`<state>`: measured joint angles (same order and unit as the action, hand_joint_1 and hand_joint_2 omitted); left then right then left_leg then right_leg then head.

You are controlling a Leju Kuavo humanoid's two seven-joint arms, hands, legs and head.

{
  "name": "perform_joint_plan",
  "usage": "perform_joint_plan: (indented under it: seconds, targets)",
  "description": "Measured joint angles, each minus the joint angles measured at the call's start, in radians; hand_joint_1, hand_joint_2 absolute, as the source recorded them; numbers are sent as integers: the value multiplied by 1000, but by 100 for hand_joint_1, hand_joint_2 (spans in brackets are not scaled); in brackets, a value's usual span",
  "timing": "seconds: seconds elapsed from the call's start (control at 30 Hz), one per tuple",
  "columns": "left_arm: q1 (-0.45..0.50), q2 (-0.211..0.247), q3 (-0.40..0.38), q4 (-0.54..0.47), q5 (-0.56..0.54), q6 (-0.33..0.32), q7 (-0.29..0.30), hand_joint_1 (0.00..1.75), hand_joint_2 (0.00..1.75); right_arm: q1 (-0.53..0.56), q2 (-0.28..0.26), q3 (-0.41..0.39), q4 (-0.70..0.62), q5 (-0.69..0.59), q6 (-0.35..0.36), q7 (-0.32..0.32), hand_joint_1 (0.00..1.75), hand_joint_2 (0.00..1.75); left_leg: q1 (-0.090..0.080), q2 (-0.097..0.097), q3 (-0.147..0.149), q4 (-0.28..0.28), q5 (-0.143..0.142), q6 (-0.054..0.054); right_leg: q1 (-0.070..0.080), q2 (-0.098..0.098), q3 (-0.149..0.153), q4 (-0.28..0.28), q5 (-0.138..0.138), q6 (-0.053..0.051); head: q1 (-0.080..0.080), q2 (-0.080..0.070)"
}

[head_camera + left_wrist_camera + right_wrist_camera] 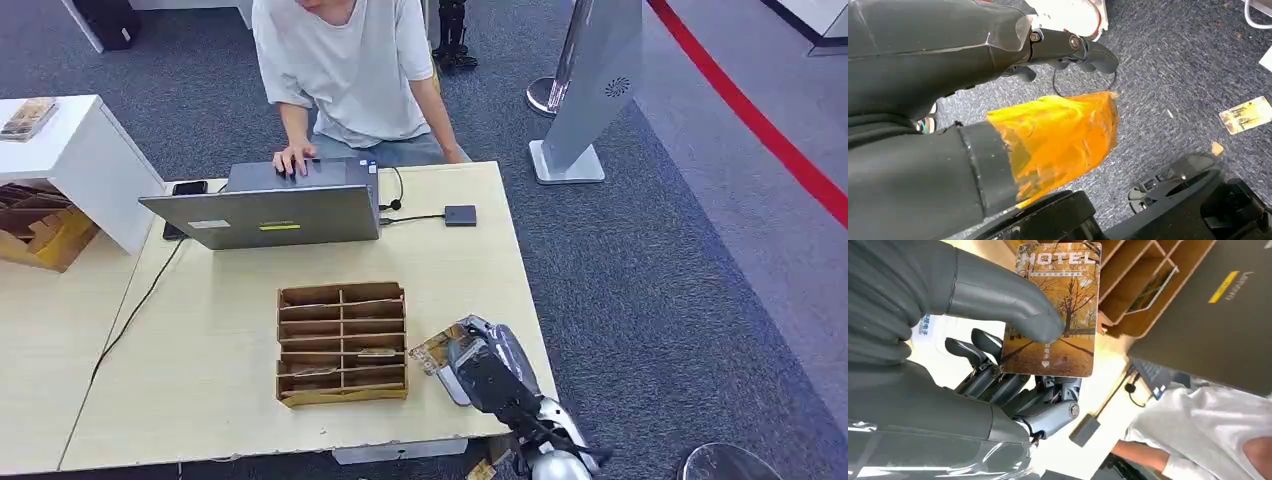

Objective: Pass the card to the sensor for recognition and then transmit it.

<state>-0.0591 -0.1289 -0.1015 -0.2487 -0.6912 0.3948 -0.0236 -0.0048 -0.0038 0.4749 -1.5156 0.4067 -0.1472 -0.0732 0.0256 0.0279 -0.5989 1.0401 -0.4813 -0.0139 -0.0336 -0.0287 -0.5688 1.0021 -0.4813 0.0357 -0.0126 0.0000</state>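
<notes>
Card: rectangular hotel key card printed with golden autumn trees and the word HOTEL (pixel 1055 310) is sitting in the right hand (pixel 1013 370), above the near right part of the table; in the head view it is showing as a small patterned edge (pixel 432 349) at that hand (pixel 480 365).
Right hand: thick grey thumb (pixel 1013 305) is pressing on the card's printed face while the darker fingers (pixel 993 375) are backing it from behind, so the card is being pinched and held.
Left hand: dark hand with an orange-taped thumb (pixel 1058 135) is hanging over grey carpet; its dark fingers (pixel 1083 50) are curling inward with nothing in them.
Sensor: flat whitish-grey reader is lying on the near right part of the table, just under the right hand and the held card; it is also appearing in the right wrist view (pixel 1085 430).
Tray: brown cardboard divided organiser (pixel 342 343) is lying flat just beside the right hand, with a few cards in its slots.
Laptop: grey open laptop (pixel 275 212) is standing beyond the tray, its lid back facing the robot.
Person: someone in a white T-shirt (pixel 350 65) is leaning over the far edge, one hand (pixel 294 158) resting on the keyboard.
Table: pale wooden tabletop (pixel 220 330) is carrying all these things.
Floor: another card (pixel 1246 114) is lying on the grey carpet.
</notes>
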Motion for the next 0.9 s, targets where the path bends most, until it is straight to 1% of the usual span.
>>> perform_joint_plan:
  seconds: [0.57, 0.9]
  targets:
    - [0, 0, 6, 0, -12, 0, 0, 0, 0, -32, 5, -28, 116, 30, -9, 61, 175, 175, 0, 0, 0, 0, 0, 0, 0, 0, 0, 0, 0, 0, 0, 0]
    - [0, 0, 20, 0, -15, 0, 0, 0, 0, -44, 16, -43, 174, 47, -16, 78, 175, 175, 0, 0, 0, 0, 0, 0, 0, 0, 0, 0, 0, 0, 0, 0]
